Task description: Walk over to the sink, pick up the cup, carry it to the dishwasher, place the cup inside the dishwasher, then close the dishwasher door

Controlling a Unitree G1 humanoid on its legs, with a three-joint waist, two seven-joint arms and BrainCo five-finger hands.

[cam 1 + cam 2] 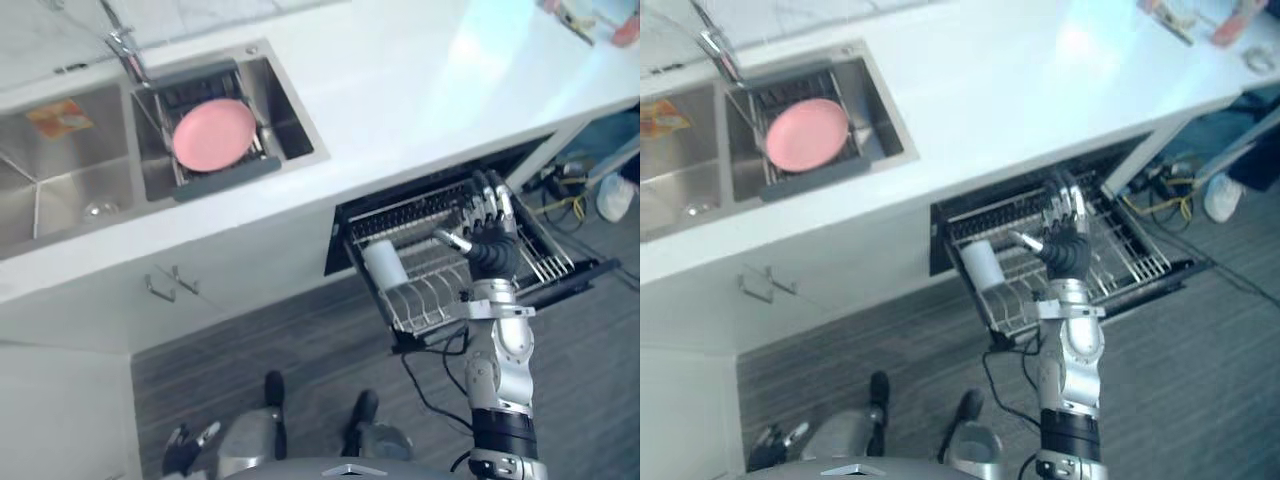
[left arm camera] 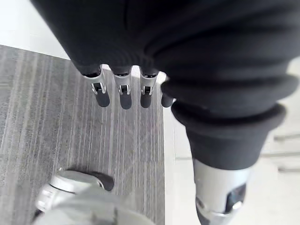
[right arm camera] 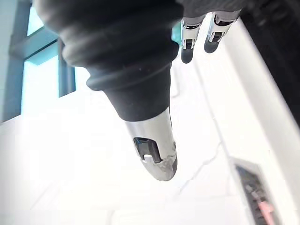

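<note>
Since the cup (image 1: 385, 262) sits in the dishwasher rack (image 1: 425, 305) mid-frame & my right hand (image 1: 490, 240) hovers open, empty, I'd lift clear w/o snagging before pushing it shut.

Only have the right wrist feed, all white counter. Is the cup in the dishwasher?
Observer: Yes, the cup sits in the rack.
Operator: Right hand clear of it?
Observer: Right hand is over the rack beside the cup, not touching it, fingers straight, holding nothing.
Operator: Door shut?
Observer: No, the dishwasher is open, with the rack pulled out below the counter.
</note>
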